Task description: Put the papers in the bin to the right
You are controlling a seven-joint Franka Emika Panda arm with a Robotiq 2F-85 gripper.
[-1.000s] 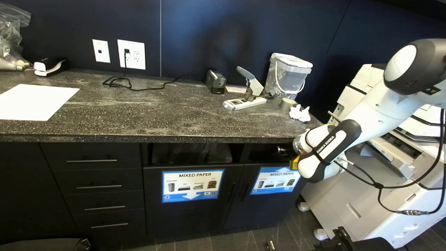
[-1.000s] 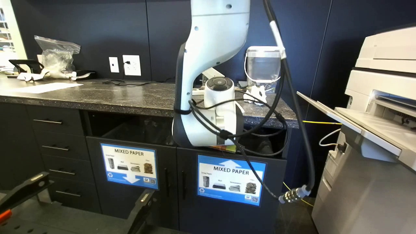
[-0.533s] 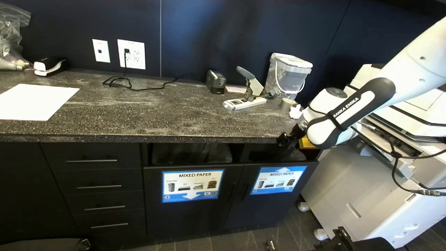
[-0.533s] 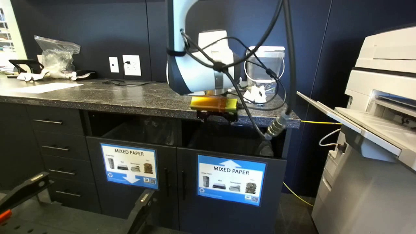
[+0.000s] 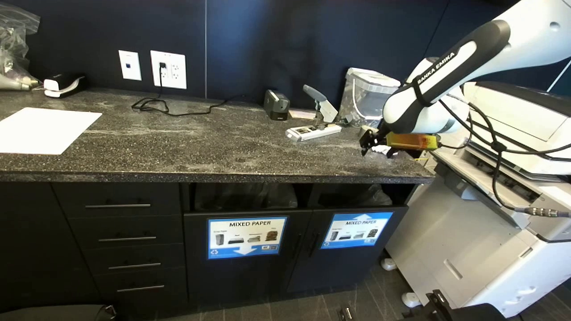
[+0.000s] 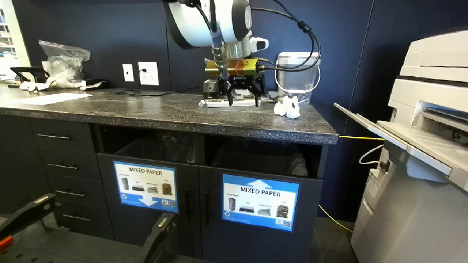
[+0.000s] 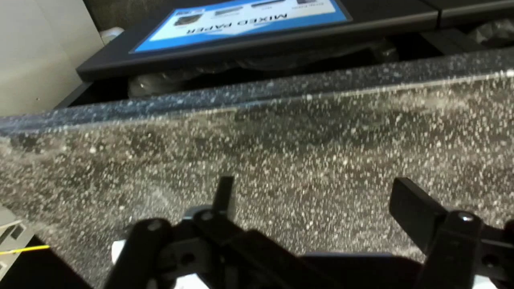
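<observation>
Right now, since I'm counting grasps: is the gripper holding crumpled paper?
No, the gripper hangs open, and the crumpled paper lies on the counter.

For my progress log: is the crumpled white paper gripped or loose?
Loose: in an exterior view, the crumpled white paper rests on the speckled dark countertop, apart from the open black two-fingered gripper.

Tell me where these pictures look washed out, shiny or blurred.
In both exterior views, the flat sheet is washed out and the dark wall has a bluish sheen; in an exterior view, the crumpled paper shows faint shading; in the wrist view, the small print on the sign is unreadably blurred.
</observation>
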